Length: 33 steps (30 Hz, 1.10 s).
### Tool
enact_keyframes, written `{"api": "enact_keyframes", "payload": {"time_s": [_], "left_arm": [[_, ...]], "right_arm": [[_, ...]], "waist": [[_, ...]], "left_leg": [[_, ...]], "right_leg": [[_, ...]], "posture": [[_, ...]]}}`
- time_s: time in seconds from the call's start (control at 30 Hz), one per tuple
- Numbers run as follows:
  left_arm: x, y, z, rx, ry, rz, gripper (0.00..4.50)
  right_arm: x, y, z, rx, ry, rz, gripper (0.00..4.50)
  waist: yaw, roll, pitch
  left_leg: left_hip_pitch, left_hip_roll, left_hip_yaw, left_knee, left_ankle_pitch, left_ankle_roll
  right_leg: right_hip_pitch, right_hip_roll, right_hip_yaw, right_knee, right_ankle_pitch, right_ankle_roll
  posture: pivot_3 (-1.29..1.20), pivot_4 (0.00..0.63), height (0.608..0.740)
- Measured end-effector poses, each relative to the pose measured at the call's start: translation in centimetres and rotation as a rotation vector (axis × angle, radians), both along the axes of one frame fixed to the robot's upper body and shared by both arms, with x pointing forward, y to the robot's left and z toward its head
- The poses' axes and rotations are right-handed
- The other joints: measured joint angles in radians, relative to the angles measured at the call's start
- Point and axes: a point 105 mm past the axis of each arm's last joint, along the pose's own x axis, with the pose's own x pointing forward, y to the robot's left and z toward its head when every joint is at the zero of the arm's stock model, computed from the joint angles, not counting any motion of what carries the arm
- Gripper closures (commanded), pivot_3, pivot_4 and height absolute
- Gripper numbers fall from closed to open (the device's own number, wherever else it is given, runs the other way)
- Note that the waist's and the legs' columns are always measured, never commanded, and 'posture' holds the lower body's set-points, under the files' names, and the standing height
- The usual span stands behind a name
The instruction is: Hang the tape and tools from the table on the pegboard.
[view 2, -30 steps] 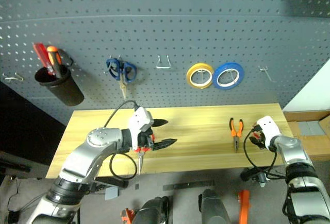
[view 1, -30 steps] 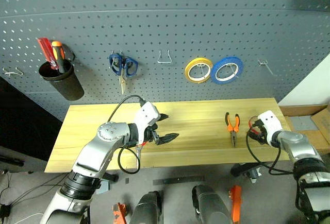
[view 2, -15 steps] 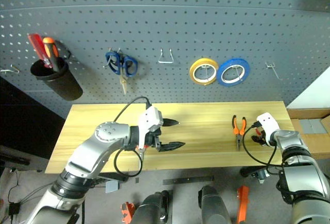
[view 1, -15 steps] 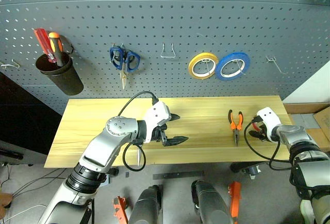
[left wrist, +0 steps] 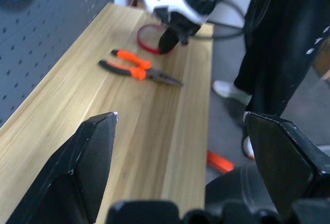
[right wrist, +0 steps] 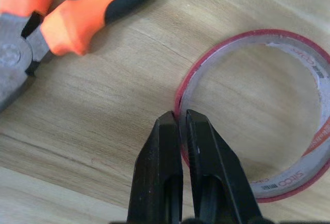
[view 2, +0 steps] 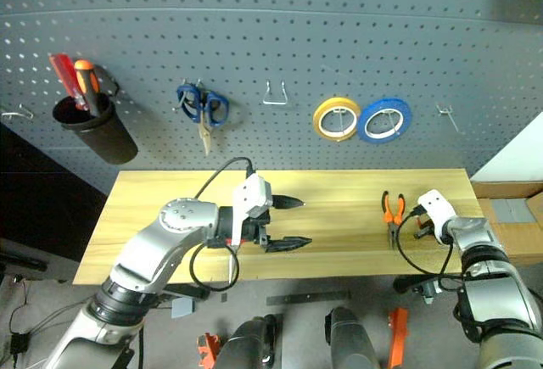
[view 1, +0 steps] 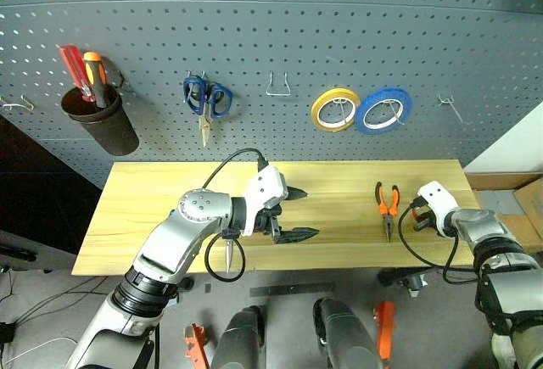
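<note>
Workbench scene: the right gripper [right wrist: 180, 118] is pinched on the rim of the red tape [right wrist: 289, 183], which lies flat on the table [view 1: 153, 208] beside the pliers [view 1: 386, 208]. Left gripper [view 1: 297, 214] hovers mid-table, fingers wide apart, holding nothing.

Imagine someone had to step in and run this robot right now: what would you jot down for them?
Right gripper: shut on the band of the red tape, which lies flat at the right end of the table.
Left gripper: open, holding nothing, above the middle of the table.
Pliers: flat on the table, just left of the tape.
Pegboard: already carries blue scissors, a yellow roll, a blue roll and a black cup with screwdrivers. Bare hooks remain.
Done: tape gripped, not lifted.
Left: hang the tape, then the pliers and the red-handled tool on the table, partly hidden by the left arm.
</note>
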Motion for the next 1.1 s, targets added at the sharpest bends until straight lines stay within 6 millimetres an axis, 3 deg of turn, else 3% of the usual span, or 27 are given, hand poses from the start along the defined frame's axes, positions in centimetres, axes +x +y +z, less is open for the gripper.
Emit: {"api": "enact_keyframes", "payload": {"time_s": [0.17, 0.23, 0.3, 0.47, 0.6, 0.8, 1.1], "left_arm": [[-0.2, -0.7, 0.9, -0.055, 0.006, -0.012, 0.25], [-0.1, -1.1, 1.6, -0.078, -0.016, -0.013, 0.25], [0.1, -1.7, 2.5, -0.107, -0.04, -0.011, 0.25], [0.2, -2.8, 4.8, -0.198, -0.079, -0.032, 0.25], [0.2, -3.2, 5.6, -0.221, -0.086, -0.05, 0.25], [0.9, -4.2, 6.7, -0.258, -0.09, -0.069, 0.25], [1.5, -5.0, 6.9, -0.265, -0.149, -0.077, 0.25]], "right_arm": [[-1.5, -0.1, 0.1, 0.008, -0.102, 0.025, 4.47], [-2.4, 0.3, 1.2, 0.004, -0.183, 0.031, 4.47], [-3.1, 0.5, 3.5, -0.042, -0.305, 0.015, 4.47], [-4.4, 3.1, 12.8, -0.091, -0.71, -0.061, 4.47], [-4.8, 6.0, 17.0, -0.068, -0.884, -0.074, 4.47], [-1.9, 6.8, 21.7, 0.011, -1.013, -0.085, 4.47], [3.3, 4.7, 21.0, 0.243, -0.929, -0.158, 4.47]], "waist": [[0.004, 0.001, 0.0], [0.008, 0.005, 0.001], [0.008, 0.008, 0.002], [-0.007, 0.01, 0.002], [-0.007, 0.01, 0.003], [-0.009, 0.01, 0.003], [-0.008, 0.011, 0.004]], "left_leg": [[-0.002, 0.0, -0.001, 0.0, 0.0, 0.0], [-0.01, 0.0, -0.002, 0.0, 0.0, 0.0], [-0.018, -0.001, -0.002, 0.003, 0.0, -0.001], [-0.016, 0.001, -0.001, 0.004, 0.0, -0.001], [-0.016, 0.001, 0.0, 0.006, 0.0, -0.001], [-0.017, 0.001, 0.003, 0.012, 0.0, 0.001], [-0.018, 0.0, 0.005, 0.011, -0.002, 0.004]], "right_leg": [[-0.002, 0.0, -0.001, 0.001, 0.0, 0.0], [-0.011, -0.001, 0.0, 0.002, 0.0, 0.001], [-0.019, -0.001, 0.002, 0.005, 0.002, 0.002], [-0.02, 0.001, 0.004, 0.006, 0.0, 0.007], [-0.02, 0.001, 0.005, 0.006, 0.001, 0.008], [-0.017, 0.001, 0.005, 0.005, 0.004, 0.008], [-0.018, 0.001, 0.005, 0.004, 0.007, 0.002]], "posture": [[-0.11, 0.264, 0.74], [-0.12, 0.266, 0.74], [-0.14, 0.271, 0.74], [-0.2, 0.281, 0.74], [-0.21, 0.278, 0.74], [-0.21, 0.272, 0.74], [-0.19, 0.271, 0.74]]}}
